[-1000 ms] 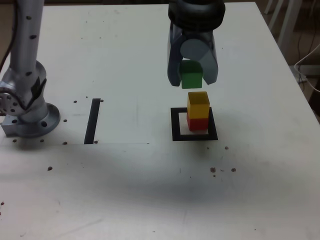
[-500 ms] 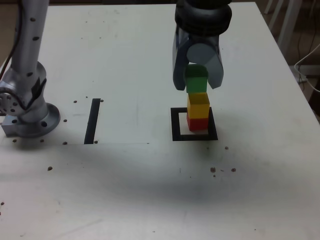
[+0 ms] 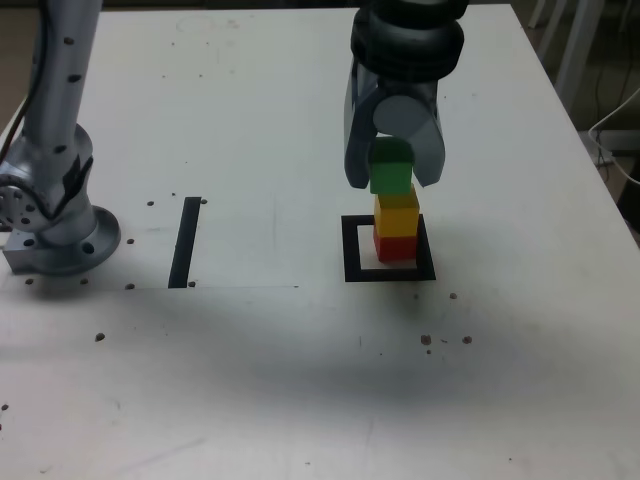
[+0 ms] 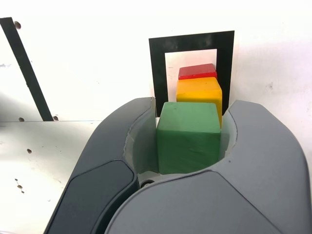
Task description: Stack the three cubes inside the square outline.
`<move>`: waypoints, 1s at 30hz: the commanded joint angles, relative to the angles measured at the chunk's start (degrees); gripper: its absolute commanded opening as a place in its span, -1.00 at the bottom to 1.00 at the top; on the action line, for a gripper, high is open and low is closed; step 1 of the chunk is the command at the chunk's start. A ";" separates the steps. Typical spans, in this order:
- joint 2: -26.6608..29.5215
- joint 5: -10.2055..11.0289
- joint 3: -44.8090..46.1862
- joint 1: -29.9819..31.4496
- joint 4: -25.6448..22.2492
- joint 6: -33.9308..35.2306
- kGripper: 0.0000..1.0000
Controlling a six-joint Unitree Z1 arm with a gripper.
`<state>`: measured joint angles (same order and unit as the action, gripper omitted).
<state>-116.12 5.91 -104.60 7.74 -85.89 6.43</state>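
Note:
The red cube [image 3: 396, 248] stands inside the square outline [image 3: 352, 250] with the yellow cube [image 3: 397, 213] stacked on it. My gripper [image 3: 393, 180] hangs straight over this stack, shut on the green cube [image 3: 391, 178]. The green cube's underside is a little above the yellow cube's top, set slightly toward the exterior view's left. In the wrist view the green cube [image 4: 187, 136] sits between the two grey fingers [image 4: 139, 126] of my gripper [image 4: 192, 127], with the yellow cube [image 4: 199, 91], red cube [image 4: 197, 71] and square outline [image 4: 158, 68] beyond it.
A straight black strip [image 3: 185, 240] lies on the white table toward the exterior view's left, also in the wrist view as the black strip [image 4: 24, 68]. The arm's base [image 3: 55, 235] stands at the far left. Small dark specks [image 3: 445, 340] dot the table in front of the outline.
My gripper has come down and slightly to the exterior view's right with the green cube, narrowing the gap above the yellow cube. The yellow and red cubes have stayed in place.

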 commanded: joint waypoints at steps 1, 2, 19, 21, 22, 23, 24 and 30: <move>-0.56 -0.10 0.08 0.00 0.27 -0.10 -0.65; -0.68 -0.11 0.06 0.00 0.38 -0.10 -0.65; -1.51 -0.45 -0.55 -0.56 1.11 -0.66 -0.63; -1.44 -0.60 -0.49 -0.68 1.05 -0.74 -0.60; -1.41 -0.67 -0.44 -0.72 1.02 -0.76 -0.58; -1.39 -0.74 -0.39 -0.75 1.01 -0.77 -0.56; -1.39 -0.80 -0.32 -0.77 1.00 -0.79 -0.55; -1.44 -1.04 -0.02 -0.79 1.14 -0.81 -0.50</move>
<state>-117.57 5.02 -104.73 7.07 -84.80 5.72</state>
